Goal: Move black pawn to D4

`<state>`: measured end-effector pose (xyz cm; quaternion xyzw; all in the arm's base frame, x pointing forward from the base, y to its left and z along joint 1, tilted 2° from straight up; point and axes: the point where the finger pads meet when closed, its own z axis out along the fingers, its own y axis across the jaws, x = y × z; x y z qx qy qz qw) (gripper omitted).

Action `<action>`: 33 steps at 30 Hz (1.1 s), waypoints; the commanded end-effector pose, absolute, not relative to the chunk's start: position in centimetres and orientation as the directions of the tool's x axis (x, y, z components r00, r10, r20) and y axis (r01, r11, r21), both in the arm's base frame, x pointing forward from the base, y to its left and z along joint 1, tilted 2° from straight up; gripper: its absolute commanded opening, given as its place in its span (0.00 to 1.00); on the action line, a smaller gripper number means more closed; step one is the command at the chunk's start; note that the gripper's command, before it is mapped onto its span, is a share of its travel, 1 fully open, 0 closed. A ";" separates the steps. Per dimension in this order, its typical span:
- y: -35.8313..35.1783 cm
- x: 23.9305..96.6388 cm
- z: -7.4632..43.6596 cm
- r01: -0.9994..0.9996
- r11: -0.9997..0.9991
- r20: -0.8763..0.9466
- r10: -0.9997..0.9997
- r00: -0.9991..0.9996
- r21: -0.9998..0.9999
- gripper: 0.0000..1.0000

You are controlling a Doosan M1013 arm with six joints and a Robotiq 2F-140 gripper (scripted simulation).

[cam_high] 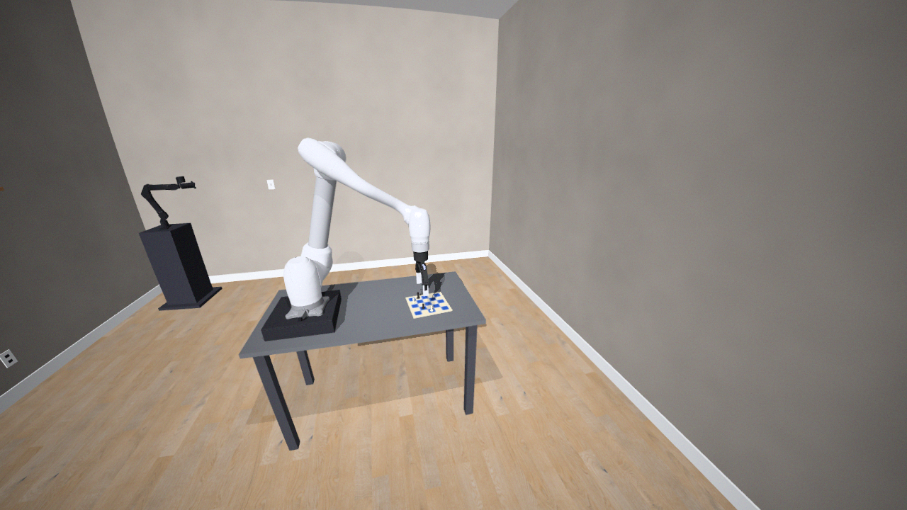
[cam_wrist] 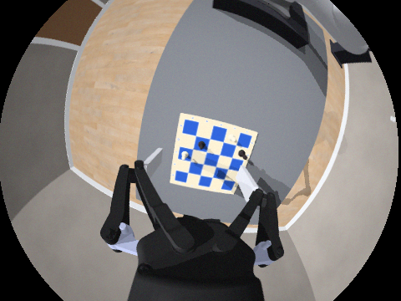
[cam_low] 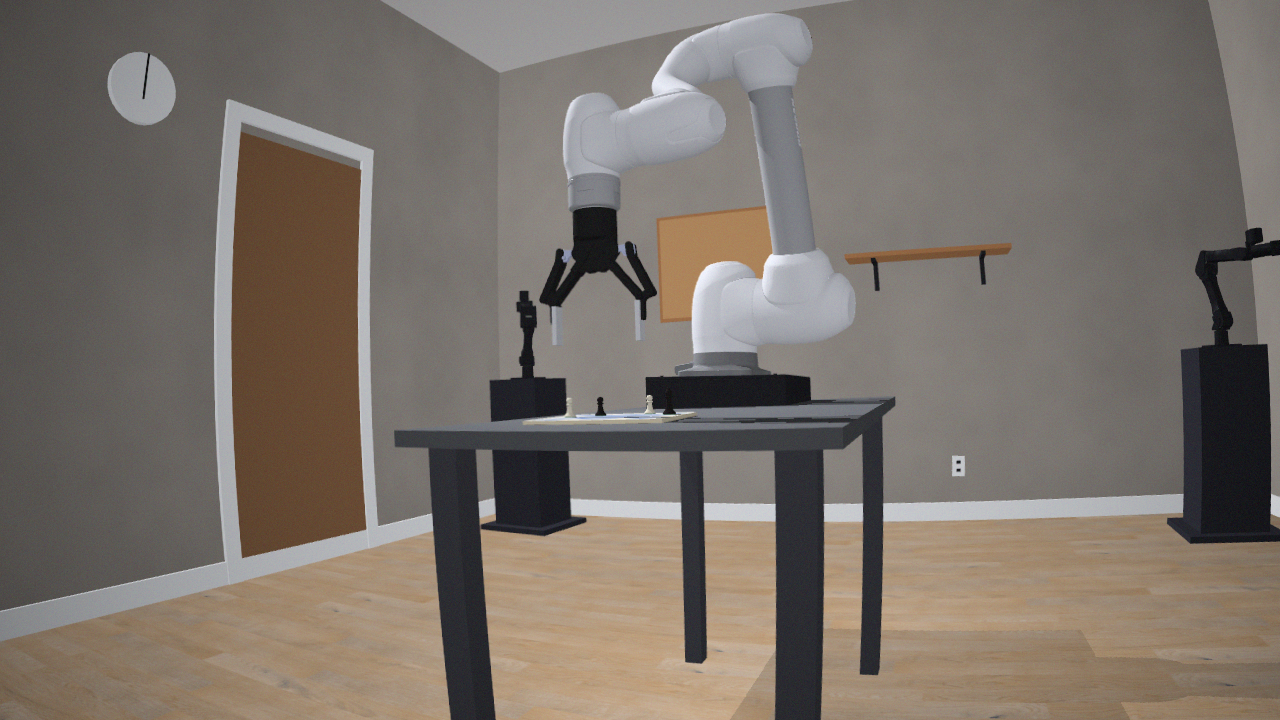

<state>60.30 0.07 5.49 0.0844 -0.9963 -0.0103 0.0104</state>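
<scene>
The claw [cam_low: 596, 325] hangs straight down from the bent white arm [cam_low: 680, 116], its fingers [cam_low: 554, 324] spread wide apart around nothing. Well beneath it, on the chessboard [cam_wrist: 247, 142], a black pawn [cam_low: 600, 406] stands upright; a second dark piece [cam_low: 668, 403] stands off to one side, nearer the arm's base.

My arm [cam_low: 776, 152] rises from base, folds over at elbow, forearm reaching forward. Wrist [cam_low: 594, 192] points straight down. My hand [cam_low: 596, 324] hangs high, fingers spread fully wide, nothing between them. Pale fingertips [cam_low: 554, 325] point down, level with each other.
</scene>
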 end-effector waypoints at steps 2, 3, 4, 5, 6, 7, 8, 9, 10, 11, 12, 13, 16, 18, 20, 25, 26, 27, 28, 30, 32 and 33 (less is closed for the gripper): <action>0.1 60.3 5.8 -0.168 0.986 0.019 -0.168 -0.986 0.022 1.00; 0.1 60.3 6.0 -0.168 0.986 0.019 -0.168 -0.986 0.022 1.00; 0.1 60.3 6.2 -0.168 0.986 0.019 -0.168 -0.986 0.022 1.00; 0.1 60.3 6.5 -0.168 0.986 0.019 -0.168 -0.986 0.022 1.00; 0.1 60.3 6.7 -0.168 0.986 0.019 -0.168 -0.986 0.022 1.00; 0.0 60.3 7.1 -0.168 0.986 0.019 -0.168 -0.986 0.022 1.00; 0.0 60.3 7.1 -0.168 0.986 0.019 -0.168 -0.986 0.022 1.00; 0.0 60.3 7.1 -0.168 0.986 0.019 -0.168 -0.986 0.022 1.00; 0.0 60.3 7.4 -0.168 0.986 0.019 -0.168 -0.986 0.022 1.00; 0.0 60.4 7.8 -0.168 0.986 0.019 -0.168 -0.986 0.022 1.00; 0.0 60.4 8.2 -0.168 0.986 0.019 -0.168 -0.986 0.022 1.00; 0.0 60.4 8.6 -0.168 0.986 0.019 -0.168 -0.986 0.022 1.00; 0.0 60.4 9.8 -0.168 0.986 0.019 -0.168 -0.986 0.022 1.00; 0.0 60.4 10.5 -0.168 0.986 0.019 -0.168 -0.986 0.022 1.00; 0.0 60.4 11.1 -0.168 0.986 0.019 -0.168 -0.986 0.022 1.00; 0.0 60.4 11.7 -0.168 0.986 0.019 -0.168 -0.986 0.022 1.00; 0.0 60.4 11.7 -0.168 0.986 0.019 -0.168 -0.986 0.022 1.00; 0.0 60.4 11.8 -0.168 0.986 0.019 -0.168 -0.986 0.022 1.00; 0.0 60.4 11.8 -0.168 0.986 0.019 -0.168 -0.986 0.022 1.00; 0.0 60.4 11.9 -0.168 0.986 0.019 -0.168 -0.986 0.022 1.00; 0.0 60.4 11.9 -0.168 0.986 0.019 -0.168 -0.986 0.022 1.00; 0.0 60.4 11.9 -0.168 0.986 0.019 -0.168 -0.986 0.022 1.00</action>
